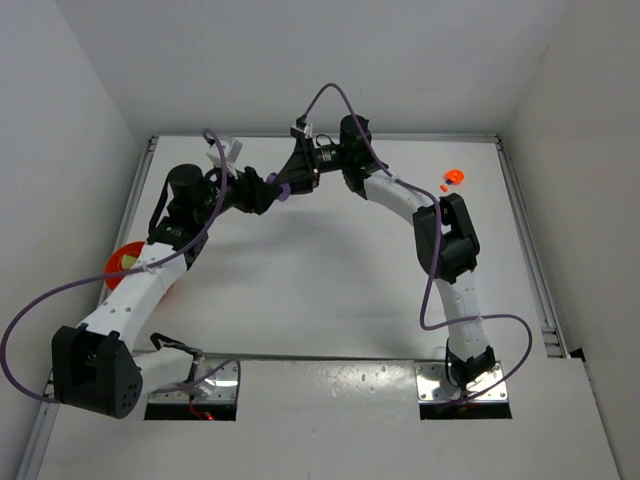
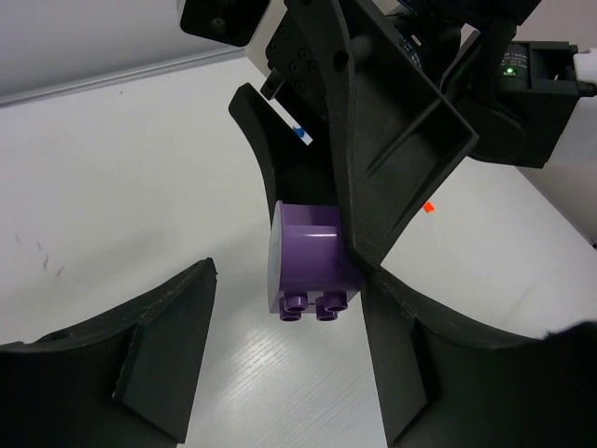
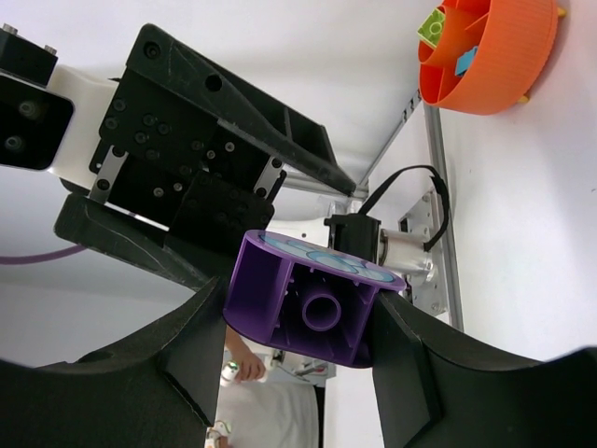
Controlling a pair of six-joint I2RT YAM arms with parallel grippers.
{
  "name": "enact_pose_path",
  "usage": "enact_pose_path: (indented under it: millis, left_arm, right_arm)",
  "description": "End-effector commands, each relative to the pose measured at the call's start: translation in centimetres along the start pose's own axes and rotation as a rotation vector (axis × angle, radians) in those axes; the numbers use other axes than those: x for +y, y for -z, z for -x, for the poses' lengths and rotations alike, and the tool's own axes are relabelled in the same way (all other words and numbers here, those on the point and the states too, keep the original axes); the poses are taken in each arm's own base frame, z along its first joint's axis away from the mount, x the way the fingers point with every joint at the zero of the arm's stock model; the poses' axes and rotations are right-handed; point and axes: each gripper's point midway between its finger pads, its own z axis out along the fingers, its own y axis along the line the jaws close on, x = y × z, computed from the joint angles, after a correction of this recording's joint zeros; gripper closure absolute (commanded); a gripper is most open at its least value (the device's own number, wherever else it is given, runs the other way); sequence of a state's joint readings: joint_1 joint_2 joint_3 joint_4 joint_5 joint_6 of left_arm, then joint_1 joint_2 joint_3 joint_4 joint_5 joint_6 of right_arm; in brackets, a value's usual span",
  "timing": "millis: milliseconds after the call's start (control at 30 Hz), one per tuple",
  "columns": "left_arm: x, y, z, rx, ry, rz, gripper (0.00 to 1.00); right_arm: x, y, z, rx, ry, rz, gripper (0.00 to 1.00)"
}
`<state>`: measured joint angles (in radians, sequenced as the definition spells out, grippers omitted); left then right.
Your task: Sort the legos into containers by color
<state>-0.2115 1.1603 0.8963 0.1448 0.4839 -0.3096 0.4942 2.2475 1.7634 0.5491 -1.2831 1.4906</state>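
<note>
Far left, half hidden under the left arm, sits the orange bowl [image 1: 125, 262] on the worktop [image 1: 330, 290]; the right wrist view shows a green and a cyan piece already in it. Well to the right of the bowl and further back, the two arms meet. The left gripper [image 2: 291, 280] has its fingers wide apart, one on each side of the purple brick [image 2: 317, 261], with a clear gap on one side at least. The brick is off the worktop, clamped in the right gripper [image 3: 300, 308], studs towards the left wrist camera. Much further right of the bowl, a few orange bits [image 1: 455, 177] lie loose on the worktop. This looks like a handover towards the arm on the bowl's side. To do it well, the left gripper should be centred on the two faces the right gripper leaves free, and closed squarely and firmly before the right one lets go. If the release comes too soon or the hold is skewed, the smooth brick could twist out and drop.
</note>
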Motion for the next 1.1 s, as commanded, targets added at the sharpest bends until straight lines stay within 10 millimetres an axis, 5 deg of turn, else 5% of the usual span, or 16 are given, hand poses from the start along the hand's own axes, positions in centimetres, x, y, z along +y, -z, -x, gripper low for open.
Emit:
enact_pose_path:
  millis: [0, 267, 433, 533, 567, 633, 767, 867, 1067]
  left_arm:
    - [-1.1, -0.8, 2.8, -0.07, -0.025, -0.037, 0.33]
    - [-0.9, -1.4, 2.0, -0.049, -0.003, -0.016, 0.47]
    - [-0.4, -1.8, 1.5, -0.027, 0.0, -0.001, 0.67]
    - [0.0, -1.7, 1.4, -0.018, -0.004, 0.025, 0.84]
    - [0.3, -1.7, 1.2, -0.011, -0.008, 0.038, 0.9]
    - [0.6, -0.9, 1.3, -0.004, -0.013, 0.074, 0.92]
    - [1.2, 1.1, 1.2, 0.031, -0.027, 0.115, 0.93]
    - [2.7, 2.8, 0.4, 0.111, -0.013, 0.154, 0.93]
    - [8.8, 8.6, 1.2, 0.253, -0.071, 0.391, 0.93]
  right_arm:
    - [0.7, -0.5, 0.0, 0.014, 0.046, 0.018, 0.93]
    - [1.2, -0.5, 0.2, 0.013, 0.064, 0.023, 0.93]
    - [1.1, -0.6, 0.4, 0.013, 0.065, 0.023, 0.87]
    - [1.0, -0.2, 0.6, 0.004, 0.065, 0.021, 0.69]
    - [0.5, -0.1, 0.4, 0.005, 0.048, 0.016, 0.56]
    - [0.3, 0.4, 0.7, -0.017, 0.041, 0.009, 0.45]
    - [0.2, 3.9, 1.6, -0.084, 0.032, -0.016, 0.11]
    - [0.0, 6.7, 2.4, -0.129, 0.065, -0.036, 0.03]
    - [-2.1, 11.9, 3.1, -0.188, 0.205, -0.154, 0.01]
